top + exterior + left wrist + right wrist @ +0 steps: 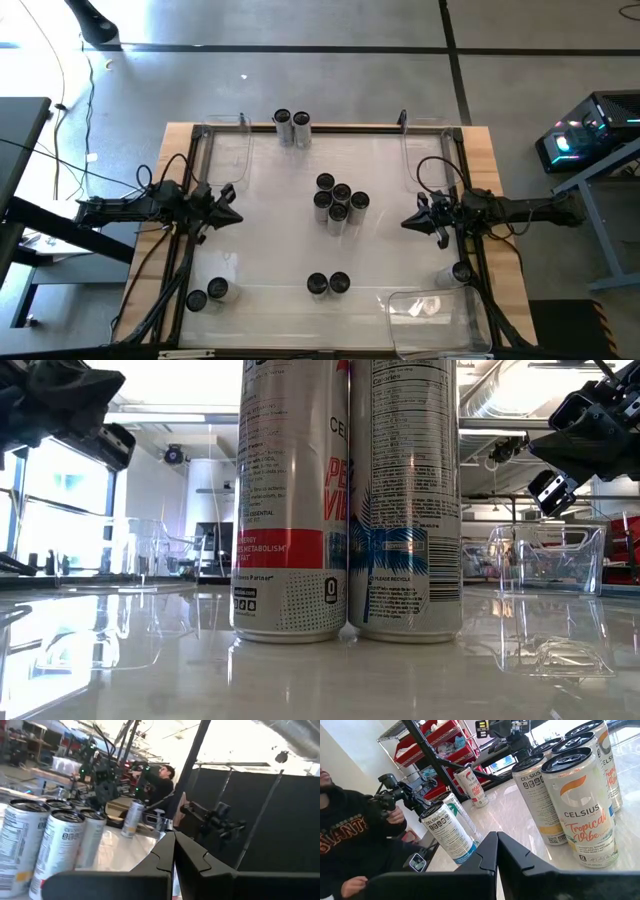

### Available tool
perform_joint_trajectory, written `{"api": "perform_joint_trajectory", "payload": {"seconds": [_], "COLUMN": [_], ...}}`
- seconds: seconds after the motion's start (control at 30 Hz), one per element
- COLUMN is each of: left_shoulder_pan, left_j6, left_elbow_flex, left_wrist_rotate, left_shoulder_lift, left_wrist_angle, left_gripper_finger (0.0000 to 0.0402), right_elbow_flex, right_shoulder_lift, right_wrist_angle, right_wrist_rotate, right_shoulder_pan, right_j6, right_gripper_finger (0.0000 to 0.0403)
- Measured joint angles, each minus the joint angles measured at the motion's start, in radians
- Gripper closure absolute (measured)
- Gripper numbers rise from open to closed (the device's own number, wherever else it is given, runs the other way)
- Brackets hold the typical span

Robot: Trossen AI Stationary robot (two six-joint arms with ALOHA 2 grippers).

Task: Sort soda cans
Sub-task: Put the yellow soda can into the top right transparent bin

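High view: both grippers, left [232, 216] and right [408, 223], hover with jaws closed, holding nothing. You've got five cans [339, 202] packed touching mid-table between them; reach for one and you'll likely topple its neighbours.

The soda cans [575, 795] look like smooth metal: silvery sides under glossy printed labels, dark tops. The tabletop [320, 680] is glossy white and mirrors the cans, edged by a pale wooden frame [500, 180]. The bins [545, 560] are clear, shiny plastic. Both grippers' fingers [520, 860] look matt black.
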Motion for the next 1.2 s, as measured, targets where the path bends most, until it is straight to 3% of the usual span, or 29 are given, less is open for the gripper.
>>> {"api": "perform_joint_trajectory", "payload": {"seconds": [0.27, 0.57, 0.73, 0.97, 1.1, 1.2], "left_shoulder_pan": [-0.115, -0.253, -0.301, -0.334, -0.34, -0.339], "left_j6": [0.135, 0.312, 0.33, 0.28, 0.277, 0.278], "left_elbow_flex": [0.0, 0.0, 0.0, 0.0, 0.0, 0.0], "left_wrist_rotate": [0.022, -0.327, -0.418, -0.516, -0.553, -0.584], "left_shoulder_lift": [0.0, 0.043, 0.132, 0.258, 0.304, 0.323], "left_wrist_angle": [0.236, 0.172, 0.149, 0.191, 0.25, 0.284], "left_gripper_finger": [0.0401, 0.0401, 0.0401, 0.0401, 0.0401, 0.0401], "right_elbow_flex": [0.0, 0.0, 0.0, 0.0, 0.0, 0.003], "right_shoulder_lift": [0.0, 0.0, 0.0, 0.0, 0.0, 0.0], "right_wrist_angle": [0.0, 0.0, 0.0, 0.05, 0.183, 0.314], "right_wrist_rotate": [0.0, 0.0, 0.0, 0.051, 0.083, 0.219], "right_shoulder_pan": [0.0, 0.0, 0.0, 0.0, 0.0, -0.003], "right_j6": [0.0, 0.0, -0.015, -0.333, -0.177, -0.073], "right_gripper_finger": [0.0402, 0.0402, 0.0402, 0.0402, 0.0402, 0.0402]}}
